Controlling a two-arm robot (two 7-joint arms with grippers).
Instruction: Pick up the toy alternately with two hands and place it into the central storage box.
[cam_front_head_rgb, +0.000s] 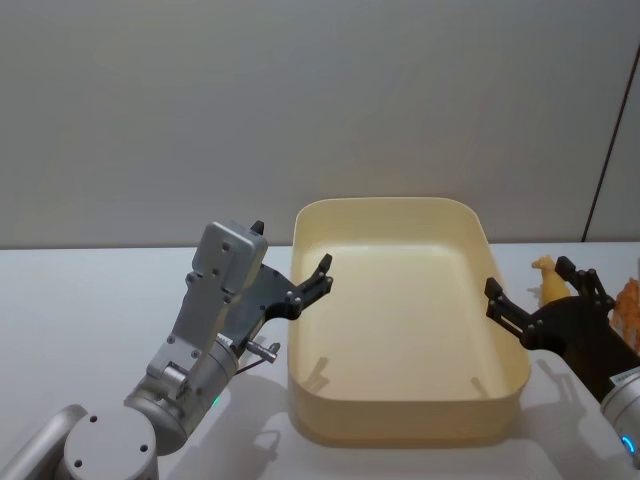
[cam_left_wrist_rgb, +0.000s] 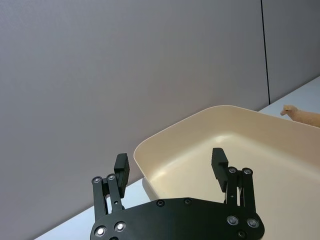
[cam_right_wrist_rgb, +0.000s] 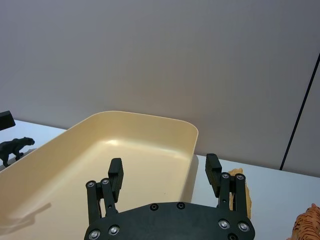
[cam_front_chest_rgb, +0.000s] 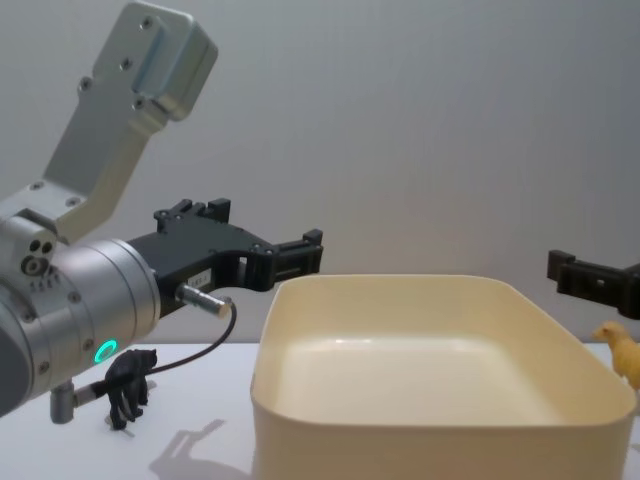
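Left gripper (cam_left_wrist_rgb: 170, 161) and right gripper (cam_right_wrist_rgb: 164, 166) hover spread and empty at the cream storage box (cam_front_head_rgb: 385, 203) side rims. A black panther figure (cam_front_chest_rgb: 128, 385) stands left of the box, a yellow animal figure (cam_front_chest_rgb: 622, 350) right. Both look light and rigid, best pinched across the torso.

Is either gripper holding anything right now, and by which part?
Nothing is held: the left gripper and the right gripper are both open and empty.
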